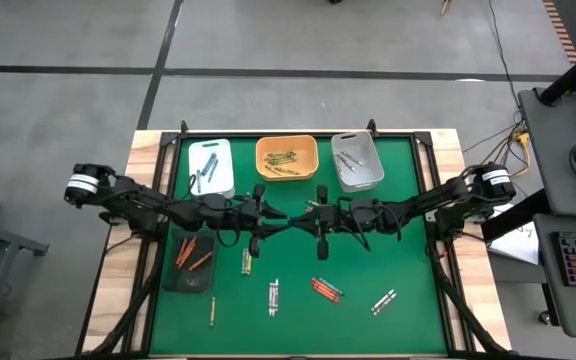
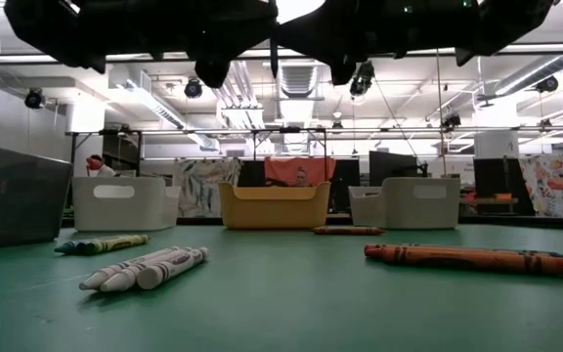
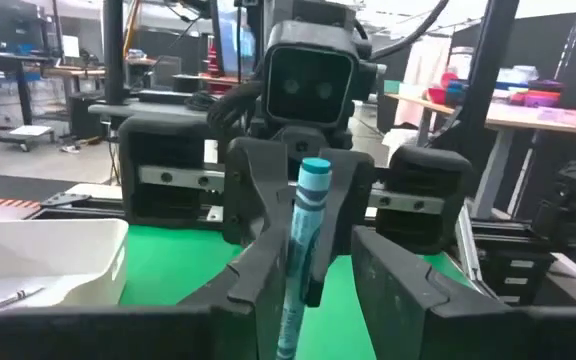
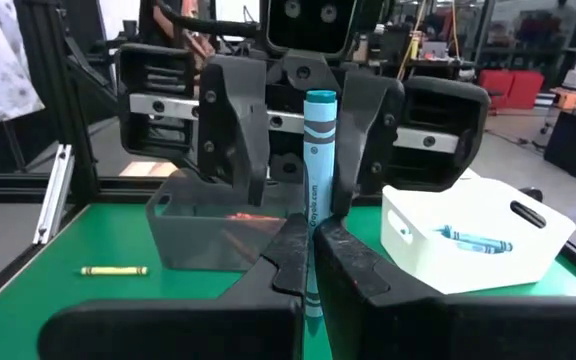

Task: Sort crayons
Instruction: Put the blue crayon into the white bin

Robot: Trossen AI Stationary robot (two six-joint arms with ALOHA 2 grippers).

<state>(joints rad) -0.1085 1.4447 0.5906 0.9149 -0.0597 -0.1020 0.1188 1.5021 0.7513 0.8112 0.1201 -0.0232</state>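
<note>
The green table (image 1: 408, 230) carries a white tray (image 1: 211, 146), an orange tray (image 1: 286, 141) and a grey tray (image 1: 357, 140) along its far edge, with a dark tray (image 1: 173, 270) near the left arm. Loose crayons (image 1: 325, 290) lie scattered on the near half.

Both arms meet above the table's middle. The right gripper (image 4: 310, 240) has its fingers pressed onto the lower part of an upright blue crayon (image 4: 318, 150). The left gripper (image 4: 303, 170) faces it with its fingers spread on either side of the crayon's upper part, apart from it.

This looks like a handover, probably because the white tray, which already holds blue crayons, sits on the left arm's side. To do it well, the left fingers should close squarely on the free upper part. The right fingers should part only once that grip is firm. A thin, smooth stick can pivot or slip, so the closing should be centred and gentle.
</note>
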